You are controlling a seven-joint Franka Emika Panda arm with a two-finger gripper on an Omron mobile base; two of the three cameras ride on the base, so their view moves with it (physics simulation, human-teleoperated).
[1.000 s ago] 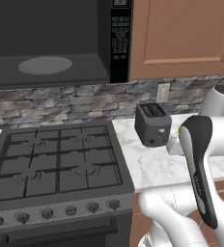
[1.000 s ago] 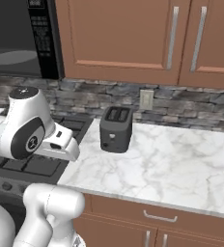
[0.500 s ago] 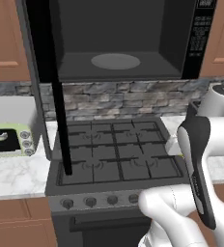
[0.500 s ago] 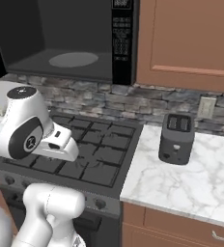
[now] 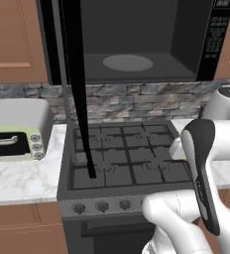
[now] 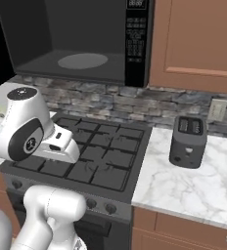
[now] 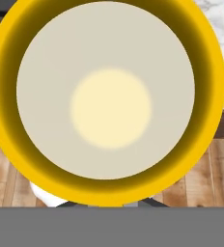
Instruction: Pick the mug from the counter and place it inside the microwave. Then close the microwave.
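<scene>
left base view: the microwave point(image 5: 137, 44) hangs above the gas stovetop point(image 5: 127, 158) with its tall dark door point(image 5: 77, 84) swung open and the grey turntable point(image 5: 128, 63) bare. a pale green toaster oven point(image 5: 13, 143) sits on the counter point(image 5: 18, 178) to the left.

right base view: a dark toaster point(image 6: 188, 141) stands on the marble right of the stove.

hand view: the mug point(image 7: 7, 159) sits right against the camera, yellow rim up close, pale inside. whether the claw is clamped on it cannot be told.
</scene>
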